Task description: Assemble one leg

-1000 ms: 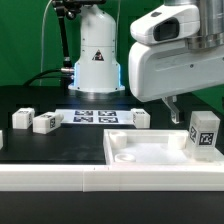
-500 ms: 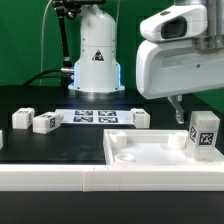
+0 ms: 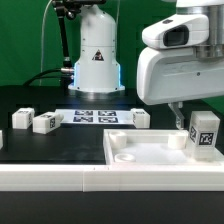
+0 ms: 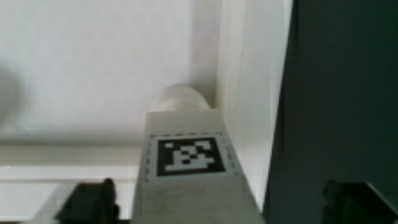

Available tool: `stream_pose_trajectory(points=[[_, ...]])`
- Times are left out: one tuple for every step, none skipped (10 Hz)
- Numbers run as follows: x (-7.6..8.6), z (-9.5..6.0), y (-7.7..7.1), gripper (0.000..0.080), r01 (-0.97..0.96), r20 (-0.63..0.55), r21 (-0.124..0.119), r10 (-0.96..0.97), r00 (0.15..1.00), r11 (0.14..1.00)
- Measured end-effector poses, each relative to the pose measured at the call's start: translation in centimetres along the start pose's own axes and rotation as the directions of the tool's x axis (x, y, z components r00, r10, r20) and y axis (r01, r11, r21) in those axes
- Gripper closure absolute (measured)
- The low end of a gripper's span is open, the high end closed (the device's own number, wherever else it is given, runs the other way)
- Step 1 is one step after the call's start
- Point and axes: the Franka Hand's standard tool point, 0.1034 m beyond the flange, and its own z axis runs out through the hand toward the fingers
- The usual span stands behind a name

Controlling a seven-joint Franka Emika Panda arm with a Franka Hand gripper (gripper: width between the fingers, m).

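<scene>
A leg [image 3: 203, 131], a small white block with a square tag, stands upright on the large white panel [image 3: 145, 152] near its corner at the exterior view's right. My gripper [image 3: 186, 122] hangs just over and behind it. One thin finger [image 3: 177, 117] shows beside the leg. In the wrist view the leg [image 4: 191, 160] sits between my two dark fingertips [image 4: 89, 200], which stand wide apart on either side of it. The gripper [image 4: 217, 202] is open and not closed on the leg.
Two more legs [image 3: 22, 118] [image 3: 46, 122] lie at the exterior view's left and another [image 3: 141, 118] lies beside the marker board [image 3: 95, 116]. The arm's white base [image 3: 97, 55] stands at the back. The panel has round corner sockets [image 3: 124, 157].
The arm has moved toward the exterior view's right and a little lower, closer over the upright leg. The leg and the other parts have not moved.
</scene>
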Motion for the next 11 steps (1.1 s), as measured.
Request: stream_pose_trajectory(points=[[0.0, 0.0, 0.0, 0.0384, 0.000, 0.000, 0.000, 0.000, 1.000, 1.000], [0.0, 0.0, 0.2, 0.0489, -0.002, 0.000, -0.002, 0.002, 1.000, 1.000], [0.0, 0.0, 0.3, 0.0489, -0.003, 0.000, -0.003, 0.003, 1.000, 1.000], [0.0, 0.0, 0.4, 0.0489, -0.007, 0.000, -0.003, 0.007, 1.000, 1.000], [0.0, 0.0, 0.4, 0.0489, -0.020, 0.000, -0.003, 0.020, 1.000, 1.000], [0.0, 0.0, 0.5, 0.0489, -0.019, 0.000, -0.004, 0.019, 1.000, 1.000], [0.0, 0.1, 0.5, 0.0489, -0.044, -0.004, -0.002, 0.044, 0.999, 0.999], [-0.2, 0.2, 0.5, 0.0490, -0.165, -0.031, 0.002, 0.165, 0.986, 0.986], [-0.5, 0.2, 0.4, 0.0490, -0.268, -0.047, 0.007, 0.268, 0.962, 0.963], [-0.8, 0.3, 0.3, 0.0490, -0.347, -0.060, 0.014, 0.347, 0.936, 0.938], [-1.1, 0.5, 0.0, 0.0490, -0.464, -0.064, 0.030, 0.465, 0.883, 0.885]])
